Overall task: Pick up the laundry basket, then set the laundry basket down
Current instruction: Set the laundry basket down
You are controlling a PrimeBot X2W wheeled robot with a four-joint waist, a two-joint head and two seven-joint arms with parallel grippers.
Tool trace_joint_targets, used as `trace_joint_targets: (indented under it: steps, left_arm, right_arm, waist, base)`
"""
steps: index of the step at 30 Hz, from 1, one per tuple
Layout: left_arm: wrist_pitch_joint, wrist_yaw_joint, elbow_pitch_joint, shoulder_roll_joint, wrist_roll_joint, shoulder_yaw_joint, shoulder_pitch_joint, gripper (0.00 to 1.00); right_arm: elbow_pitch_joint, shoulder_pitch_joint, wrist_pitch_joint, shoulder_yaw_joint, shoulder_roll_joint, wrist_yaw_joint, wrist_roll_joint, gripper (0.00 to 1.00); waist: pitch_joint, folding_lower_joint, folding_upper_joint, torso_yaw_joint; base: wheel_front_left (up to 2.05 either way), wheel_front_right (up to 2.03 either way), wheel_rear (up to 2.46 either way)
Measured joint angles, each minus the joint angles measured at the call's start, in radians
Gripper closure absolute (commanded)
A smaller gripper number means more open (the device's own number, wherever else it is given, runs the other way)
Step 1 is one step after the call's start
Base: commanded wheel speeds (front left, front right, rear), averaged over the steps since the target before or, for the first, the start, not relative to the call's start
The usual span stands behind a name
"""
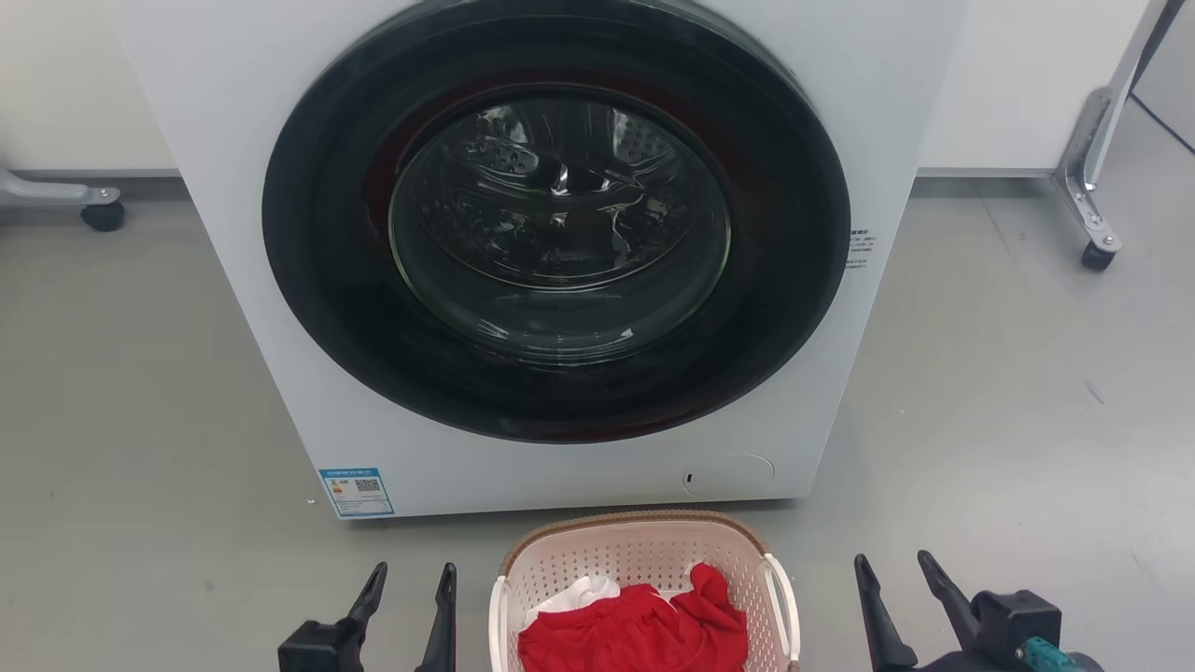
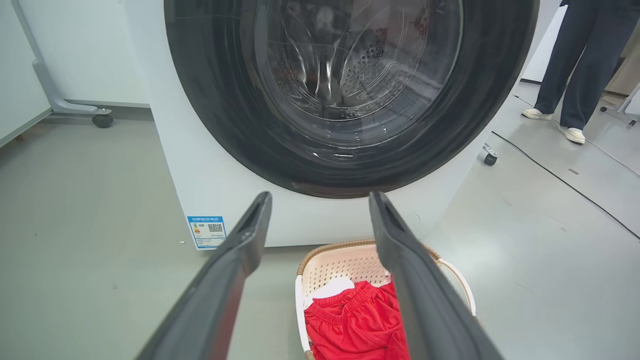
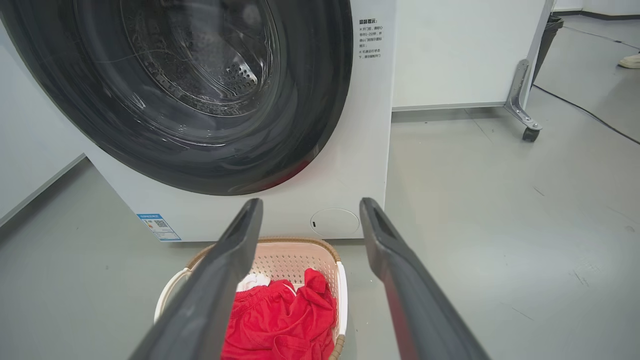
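Note:
The pale pink-beige laundry basket point(image 1: 644, 551) with a brown rim and white loop handles sits on the grey floor right in front of the washer. Red and white clothes lie inside it. My left gripper point(image 1: 411, 579) stands open to the basket's left, nothing between its fingers. To the basket's right, my right gripper point(image 1: 896, 569) is open and empty too. The left wrist view shows the basket point(image 2: 345, 262) below and beyond the left gripper point(image 2: 320, 200). In the right wrist view the basket point(image 3: 295, 260) lies low, left of the right gripper point(image 3: 310, 207).
A white front-loading washer point(image 1: 551, 252) with a shut dark round door rises just behind the basket. Wheeled frame legs point(image 1: 1092, 233) stand at the far right and far left point(image 1: 98, 210). A person's legs point(image 2: 575, 65) and a floor cable point(image 2: 565, 182) show at the right.

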Motion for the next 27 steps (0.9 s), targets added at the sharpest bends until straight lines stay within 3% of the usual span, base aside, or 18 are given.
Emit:
trace_joint_targets:
  steps: [12, 27]
  left_arm:
    - [0.0, 0.008, -0.221, 0.0, 0.093, 0.074, 0.194, 0.0]
    - [0.0, 0.008, -0.298, -0.034, 0.174, 0.163, 0.274, 0.0]
  right_arm:
    - [-0.233, 0.175, 0.0, -0.026, -0.025, -0.035, -0.073, 0.0]
    - [-0.369, 0.275, 0.0, -0.081, -0.046, -0.049, -0.112, 0.0]
  waist:
    - [-0.027, 0.0, 0.0001, 0.017]
    - [-0.022, 0.0001, 0.0001, 0.011]
  base:
    - [0.0, 0.0, 0.0]
    - [0.0, 0.0, 0.0]
